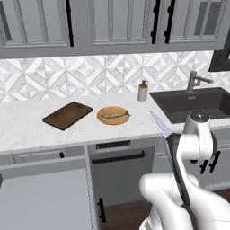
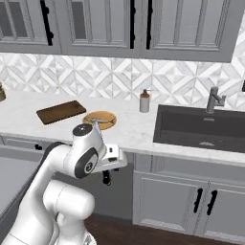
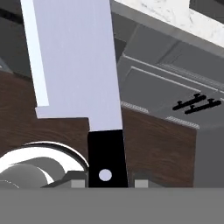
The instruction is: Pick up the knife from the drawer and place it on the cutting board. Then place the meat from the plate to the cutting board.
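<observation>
Knife [image 3: 76, 65]: slim, broad pale silver blade, black handle with one pale rivet, gripped at the handle by the gripper [image 3: 107, 181], jaws closed narrowly on it. In the hand view, blade running from lower centre to the top edge, over brown floor and grey cabinet fronts. In the left base view, knife [image 1: 168, 148] at lower right, held in the air in front of the counter, pointed tip up and to the left, handle hidden behind the white arm.

Cutting board [image 1: 68, 115]: one, flat dark brown rectangle, lying on the white counter [image 1: 22, 126] at centre left. Plate [image 1: 113, 115]: one, round, orange-tan, just right of the board, apart from it. Meat [image 1: 115, 115]: one, elongated greyish-tan piece, lying on the plate.

Drawer [image 1: 42, 197]: one, grey, pulled open at lower left of the left base view.

Right base view: board [image 2: 61, 111] and plate [image 2: 99, 120] at centre left, plate partly behind the arm; gripper [image 2: 107, 178] low under the wrist, part of the knife's pale blade visible just above the wrist. Seen from both base views: one soap bottle [image 2: 144, 101], one dark sink [image 2: 201, 129] with one faucet [image 2: 215, 99] at the right.
</observation>
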Motion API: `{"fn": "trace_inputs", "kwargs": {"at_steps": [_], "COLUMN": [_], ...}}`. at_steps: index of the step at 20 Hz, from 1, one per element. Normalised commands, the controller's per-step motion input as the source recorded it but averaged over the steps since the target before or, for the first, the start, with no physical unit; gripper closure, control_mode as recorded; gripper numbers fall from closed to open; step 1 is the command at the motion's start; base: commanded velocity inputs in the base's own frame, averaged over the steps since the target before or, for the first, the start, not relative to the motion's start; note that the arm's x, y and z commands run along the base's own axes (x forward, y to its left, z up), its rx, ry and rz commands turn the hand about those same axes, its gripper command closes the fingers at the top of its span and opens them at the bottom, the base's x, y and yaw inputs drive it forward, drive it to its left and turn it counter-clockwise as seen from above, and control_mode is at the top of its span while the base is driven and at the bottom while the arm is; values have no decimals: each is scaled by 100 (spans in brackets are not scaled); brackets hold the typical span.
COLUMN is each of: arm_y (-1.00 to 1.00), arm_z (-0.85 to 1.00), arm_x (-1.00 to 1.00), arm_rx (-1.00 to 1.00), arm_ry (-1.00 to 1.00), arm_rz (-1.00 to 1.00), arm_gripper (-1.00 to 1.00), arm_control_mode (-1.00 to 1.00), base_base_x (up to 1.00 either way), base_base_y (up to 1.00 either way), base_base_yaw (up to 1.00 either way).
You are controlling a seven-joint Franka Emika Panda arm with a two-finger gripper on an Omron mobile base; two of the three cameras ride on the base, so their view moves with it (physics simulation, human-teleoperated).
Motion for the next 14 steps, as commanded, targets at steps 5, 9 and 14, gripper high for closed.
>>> {"fn": "trace_inputs", "kwargs": {"at_steps": [5,9,14], "arm_y": [0,0,0], "arm_z": [0,0,0], "arm_x": [0,0,0], "arm_rx": [0,0,0], "arm_ry": [0,0,0], "arm_rz": [0,0,0], "arm_gripper": [100,100,100], "arm_control_mode": [100,100,100], "base_base_x": [89,56,66], "base_base_y": [36,74,38], "base_base_yaw": [17,12,7]}}
